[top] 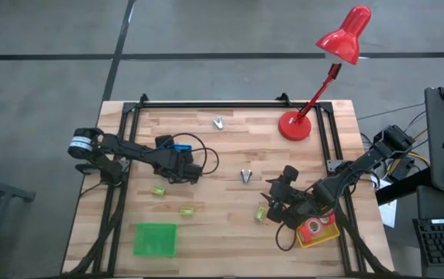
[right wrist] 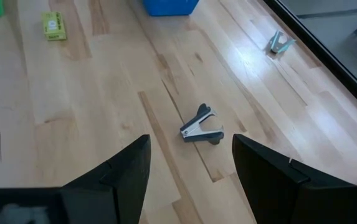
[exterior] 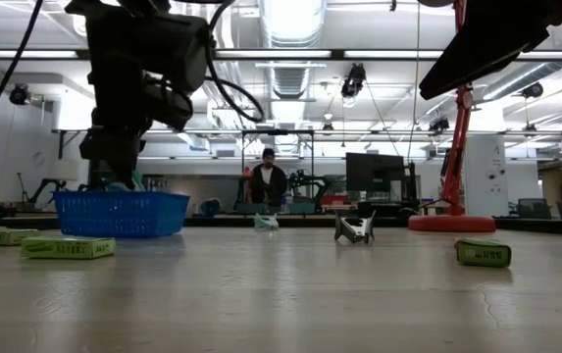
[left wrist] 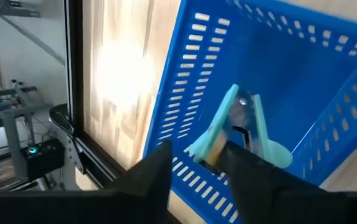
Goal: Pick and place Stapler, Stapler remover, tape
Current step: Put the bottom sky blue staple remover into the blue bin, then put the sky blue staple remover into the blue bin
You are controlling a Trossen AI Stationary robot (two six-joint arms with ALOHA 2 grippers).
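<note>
A blue slotted basket (top: 179,147) (exterior: 119,214) stands left of the table's middle. Above it is a teal stapler remover (left wrist: 237,127). My left gripper (left wrist: 197,177) reaches down over the basket, open, with the remover's near end between its fingertips. My right gripper (right wrist: 190,168) hangs open above the table's near right and holds nothing. A grey stapler remover (right wrist: 202,126) (top: 246,176) lies on the wood ahead of it. Another remover (top: 218,122) lies at the far middle. A red tape roll (top: 312,227) sits in a yellow tray under the right arm. No stapler is in view. My left gripper has a finger on each side of the teal remover's near end (left wrist: 206,149), coming down from above at a slant. That end lies close against one finger (left wrist: 247,171); whether they touch, I cannot tell. The remover is above the basket's rim.
A red desk lamp's base (top: 295,125) stands at the far right. Small green boxes (top: 157,190) (top: 185,210) (top: 260,213) lie on the wood, and a larger green box (top: 154,239) lies near the front left. A black frame (top: 206,105) borders the table.
</note>
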